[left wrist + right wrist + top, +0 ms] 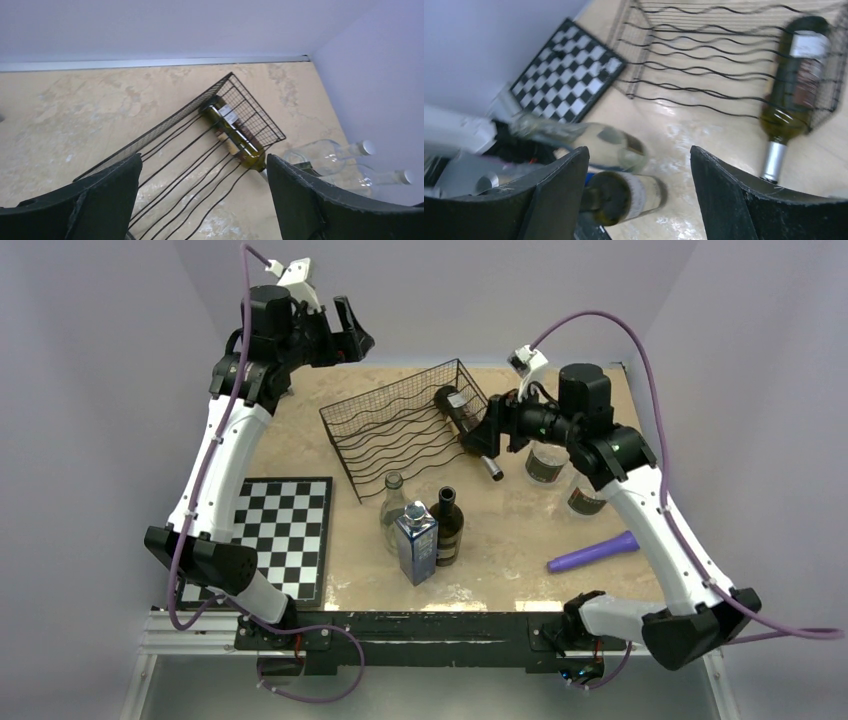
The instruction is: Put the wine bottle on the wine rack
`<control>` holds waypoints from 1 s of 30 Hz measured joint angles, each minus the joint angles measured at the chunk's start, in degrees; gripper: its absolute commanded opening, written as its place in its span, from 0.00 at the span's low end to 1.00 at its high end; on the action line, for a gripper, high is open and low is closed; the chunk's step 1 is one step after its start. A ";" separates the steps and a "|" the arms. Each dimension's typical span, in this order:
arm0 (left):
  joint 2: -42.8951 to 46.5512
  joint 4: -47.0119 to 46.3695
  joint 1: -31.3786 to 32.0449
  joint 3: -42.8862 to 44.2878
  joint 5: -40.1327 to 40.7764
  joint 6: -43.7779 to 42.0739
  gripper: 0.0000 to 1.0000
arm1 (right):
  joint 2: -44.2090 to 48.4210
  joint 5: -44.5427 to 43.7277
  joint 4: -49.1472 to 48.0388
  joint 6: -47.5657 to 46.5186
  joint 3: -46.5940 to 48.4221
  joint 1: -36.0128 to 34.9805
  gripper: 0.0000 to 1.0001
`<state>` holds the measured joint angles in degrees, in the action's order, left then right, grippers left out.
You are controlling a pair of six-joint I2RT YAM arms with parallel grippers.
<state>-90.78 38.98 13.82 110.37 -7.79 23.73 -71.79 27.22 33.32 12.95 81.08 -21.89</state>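
Wine rack [400, 430]: black wire, far back on the desk [500, 575], open front turned toward the arms.
Chessboard [285, 530]: flat on the left, well apart from the rack.
Wine bottle [455, 405]: dark glass, lying on its side in the right end of the rack, neck poking out the front. Looks put away already.
How to hold: likely heavy, hard and slippery, and could break if dropped. Best grabbed round the fat middle, not the thin neck.
In the way: a clear bottle [393, 508], a dark bottle [447, 525] and a blue carton [416, 545], standing close together in front of the rack. Easy to knock over. Two more bottles [545, 465] under the right arm.
Purple stick [592, 552]: lying on the right, out of the way.
Right pincer [639, 150]: high above the desk, fingers apart, holding nothing.
Left pincer [204, 160]: high up behind the rack, fingers wide apart, holding nothing.
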 measured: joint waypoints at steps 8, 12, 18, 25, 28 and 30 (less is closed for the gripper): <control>0.00 -4.39 0.02 0.00 -10.32 -0.90 0.98 | 5.07 6.36 0.17 -7.74 -2.25 -10.88 0.66; 0.00 -4.74 0.07 0.00 -10.51 -0.83 0.97 | 4.33 4.13 1.31 -10.56 -2.27 -14.53 0.65; 0.04 -5.07 0.17 -0.44 -9.64 -0.85 0.97 | 4.26 0.07 3.52 -15.45 -2.60 -19.41 0.69; 0.13 -4.81 0.24 -2.43 -8.00 -0.85 0.97 | 2.84 -2.73 6.86 -19.47 -2.75 -23.17 0.68; 0.15 -4.13 0.24 -2.82 -7.08 -0.83 0.97 | 2.62 -2.78 6.27 -20.48 -4.59 -23.93 0.66; 0.22 -3.74 0.24 -2.97 -6.73 -0.81 0.97 | 2.58 -3.02 5.81 -20.57 -5.97 -24.11 0.64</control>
<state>-90.56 35.24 14.06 107.39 -14.52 22.92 -69.21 24.21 39.13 -7.62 75.11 -46.00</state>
